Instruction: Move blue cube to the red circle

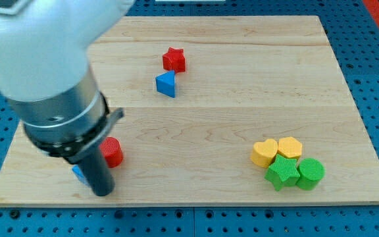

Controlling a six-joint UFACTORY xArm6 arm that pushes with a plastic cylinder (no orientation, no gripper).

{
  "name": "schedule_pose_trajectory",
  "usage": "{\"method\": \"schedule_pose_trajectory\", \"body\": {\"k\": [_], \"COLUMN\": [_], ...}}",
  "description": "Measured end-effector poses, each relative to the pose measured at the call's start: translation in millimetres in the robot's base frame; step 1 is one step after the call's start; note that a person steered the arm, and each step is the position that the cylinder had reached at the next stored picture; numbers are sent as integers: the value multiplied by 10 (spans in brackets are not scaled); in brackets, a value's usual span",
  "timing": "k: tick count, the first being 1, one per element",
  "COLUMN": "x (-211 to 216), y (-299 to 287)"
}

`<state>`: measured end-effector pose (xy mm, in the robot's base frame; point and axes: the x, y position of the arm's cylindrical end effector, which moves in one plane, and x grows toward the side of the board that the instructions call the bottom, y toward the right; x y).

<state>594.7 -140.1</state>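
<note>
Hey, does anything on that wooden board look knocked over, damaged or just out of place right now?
Nothing looks damaged or spilled. The only snag is visibility: my tip and the arm hide most of the blue cube, which sits at the view's bottom left close beside the red circle. I cannot tell if they touch.
</note>
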Motion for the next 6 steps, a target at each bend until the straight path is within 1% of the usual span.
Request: {"method": "schedule_pose_trajectory", "body": {"k": [1,2,3,5,6], "x": [-19,-20,-50,-42,-90], "y": [-295,-707,-780,-617,-382]}}
